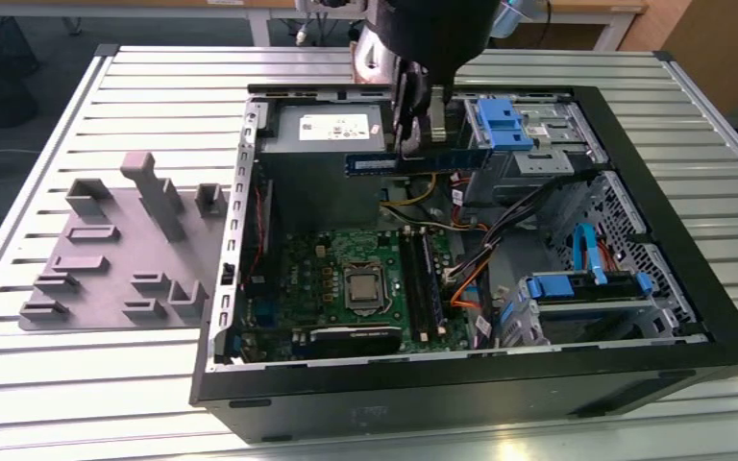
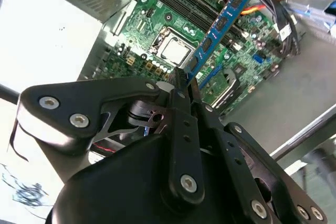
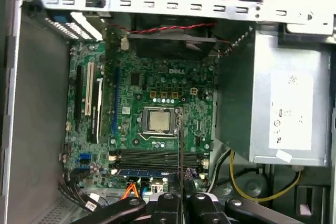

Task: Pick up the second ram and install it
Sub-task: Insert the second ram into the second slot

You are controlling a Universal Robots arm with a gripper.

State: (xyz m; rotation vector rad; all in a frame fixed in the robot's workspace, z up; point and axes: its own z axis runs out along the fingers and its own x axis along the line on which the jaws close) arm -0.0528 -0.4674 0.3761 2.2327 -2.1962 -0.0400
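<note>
The gripper is closed on the second ram and holds it level. The green motherboard lies below it, inside the open computer case.

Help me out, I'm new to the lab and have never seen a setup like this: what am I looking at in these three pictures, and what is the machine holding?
This is one robot arm working over an open computer case that lies on a slatted metal table. The exterior view looks at the scene from off the arm. The two wrist views come from cameras that ride on the arm and look down into the case. The gripper has its jaws shut on a slim blue memory stick, the second ram, held in the air above the green motherboard. In the second wrist view the stick runs out from the jaws over the board. On the exterior view's left, a gray plastic holder tray sits on the table beside the case.
</note>
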